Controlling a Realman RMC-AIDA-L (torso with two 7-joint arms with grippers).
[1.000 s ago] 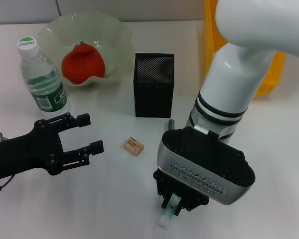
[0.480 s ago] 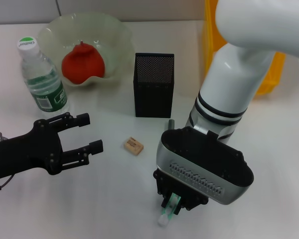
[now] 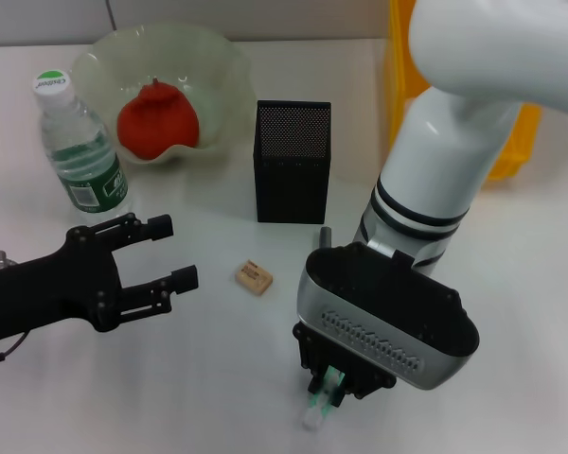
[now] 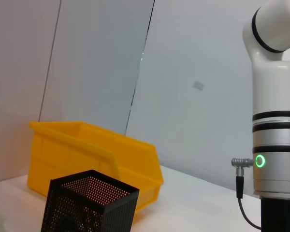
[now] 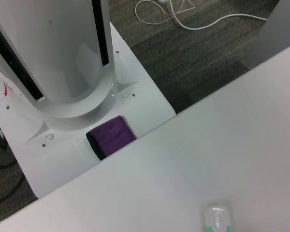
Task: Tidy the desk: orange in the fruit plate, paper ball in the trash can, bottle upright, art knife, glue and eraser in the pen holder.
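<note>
My right gripper (image 3: pixel 328 386) points down at the near table edge, shut on a green-and-white glue stick (image 3: pixel 319 402); its white cap shows in the right wrist view (image 5: pixel 217 218). My left gripper (image 3: pixel 166 253) is open and empty, hovering left of the tan eraser (image 3: pixel 254 278). The black mesh pen holder (image 3: pixel 292 161) stands behind the eraser and also shows in the left wrist view (image 4: pixel 89 205). The bottle (image 3: pixel 79 149) stands upright at the far left. The orange (image 3: pixel 157 119) lies in the fruit plate (image 3: pixel 218 59). The art knife and paper ball are out of view.
A yellow bin (image 3: pixel 513 142) stands at the back right, partly behind my right arm, and shows in the left wrist view (image 4: pixel 87 152). The right wrist view shows the table's front edge and the robot's base (image 5: pixel 72 96) below it.
Almost nothing has moved. The right gripper and the glue stick have shifted very slightly; the left arm is still.
</note>
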